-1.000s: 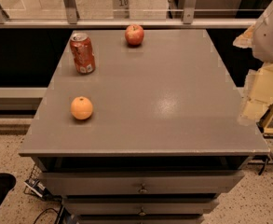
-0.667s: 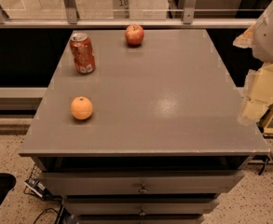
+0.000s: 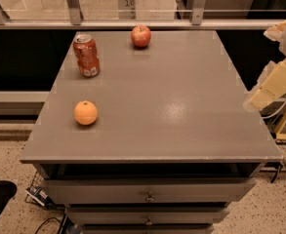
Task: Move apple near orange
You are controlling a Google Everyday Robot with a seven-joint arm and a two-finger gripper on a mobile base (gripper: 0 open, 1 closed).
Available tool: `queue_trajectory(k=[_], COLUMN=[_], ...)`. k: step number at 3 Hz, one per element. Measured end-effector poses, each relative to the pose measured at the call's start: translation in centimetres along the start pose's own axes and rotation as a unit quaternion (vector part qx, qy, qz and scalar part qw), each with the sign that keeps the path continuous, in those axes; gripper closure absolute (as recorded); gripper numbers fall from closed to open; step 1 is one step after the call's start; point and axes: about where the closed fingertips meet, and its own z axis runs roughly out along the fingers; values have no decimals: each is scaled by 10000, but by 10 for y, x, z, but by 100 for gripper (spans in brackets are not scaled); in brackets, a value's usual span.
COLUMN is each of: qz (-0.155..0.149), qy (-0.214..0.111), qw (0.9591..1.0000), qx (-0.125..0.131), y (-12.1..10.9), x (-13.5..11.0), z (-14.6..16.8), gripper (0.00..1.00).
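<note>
Only the hand moved: one apple [image 3: 141, 36], one orange [image 3: 86, 112], one can [image 3: 86, 55]; hand [image 3: 273, 86] at right edge, grip unclear.

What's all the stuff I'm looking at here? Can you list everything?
apple: one, red, far edge of the table, near the middle
soda can: one, red, upright, back left
orange: one, orange, front left
table: one, grey, centre of view
drawers: at least two, grey, under the tabletop at the front
gripper: one, cream, off the table's right edge, holding nothing
</note>
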Motion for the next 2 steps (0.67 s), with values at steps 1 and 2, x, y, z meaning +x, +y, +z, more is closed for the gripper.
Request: queue_trajectory(k=[1, 2], qz=[518, 760], qy=[-1180, -2530], qw=[9915, 9636], qx=[185, 401], y=[-36, -77], x=[-22, -67], z=[26, 43], gripper=[0, 0])
